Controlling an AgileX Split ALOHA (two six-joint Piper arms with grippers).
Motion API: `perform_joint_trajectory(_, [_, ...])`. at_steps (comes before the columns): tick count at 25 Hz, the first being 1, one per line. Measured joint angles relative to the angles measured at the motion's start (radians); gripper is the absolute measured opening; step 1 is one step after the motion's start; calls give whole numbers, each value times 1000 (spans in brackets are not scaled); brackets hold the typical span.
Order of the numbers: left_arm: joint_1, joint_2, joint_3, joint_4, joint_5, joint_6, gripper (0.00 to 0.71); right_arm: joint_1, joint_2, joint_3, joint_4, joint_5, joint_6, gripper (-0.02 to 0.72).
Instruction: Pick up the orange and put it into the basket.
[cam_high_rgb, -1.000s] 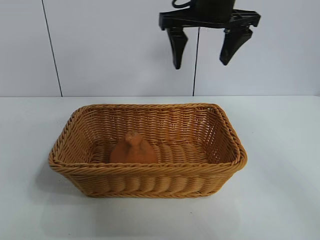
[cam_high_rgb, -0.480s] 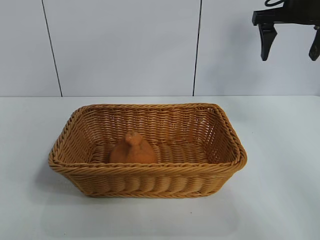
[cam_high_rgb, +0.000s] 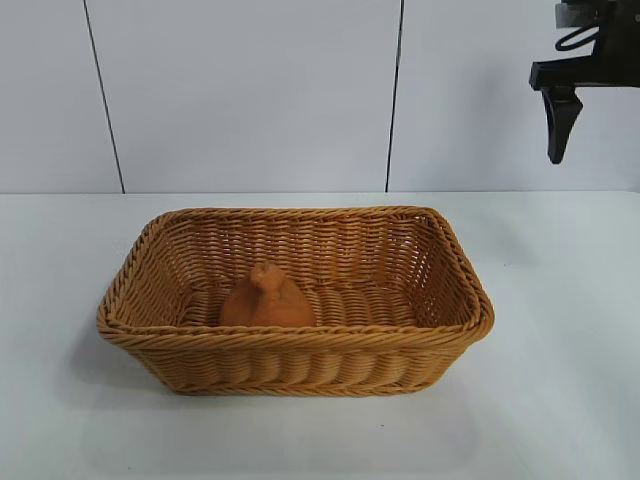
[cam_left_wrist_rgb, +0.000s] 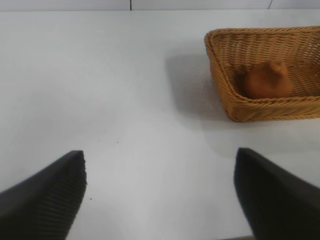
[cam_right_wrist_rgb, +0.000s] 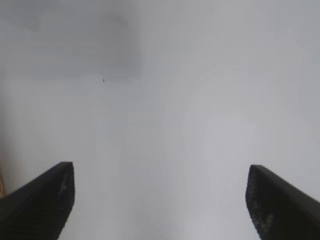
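The orange (cam_high_rgb: 266, 298) lies inside the wicker basket (cam_high_rgb: 300, 338), at its front left, knob up. Nothing touches it. My right gripper (cam_right_wrist_rgb: 160, 200) is open and empty, high above the table to the right of the basket. In the exterior view only one of its fingers (cam_high_rgb: 558, 135) shows, at the picture's right edge. My left gripper (cam_left_wrist_rgb: 160, 195) is open and empty over bare table, well away from the basket (cam_left_wrist_rgb: 235, 107). The left wrist view also shows the orange (cam_left_wrist_rgb: 268, 80) resting in the basket. The left arm is out of the exterior view.
The basket stands in the middle of a white table (cam_high_rgb: 560, 400). A white panelled wall (cam_high_rgb: 250, 90) stands behind it. The right wrist view shows only bare white table (cam_right_wrist_rgb: 160, 100).
My open right gripper has swung from above the basket's back rim to the far upper right, partly leaving the exterior view. The orange and basket have not moved.
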Motion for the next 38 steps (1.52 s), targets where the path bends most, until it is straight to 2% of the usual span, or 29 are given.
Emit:
perform_joint_trajectory(5, [0, 0, 0, 0, 0, 0, 581, 0, -120, 207, 4, 0, -4, 641])
perform_joint_trajectory(8, [0, 0, 0, 0, 0, 0, 581, 0, -214, 338, 33, 0, -4, 641])
perform_joint_trajectory(17, [0, 0, 0, 0, 0, 0, 581, 0, -592, 750, 57, 0, -26, 641])
perform_joint_trajectory(26, [0, 0, 0, 0, 0, 0, 581, 0, -1058, 1114, 77, -124, -47, 641])
perform_joint_trajectory(30, [0, 0, 0, 0, 0, 0, 581, 0, -1302, 1185, 95, -180, -54, 641])
perform_joint_trajectory(38, [0, 0, 0, 0, 0, 0, 581, 0, -1742, 1187, 114, -199, -57, 641])
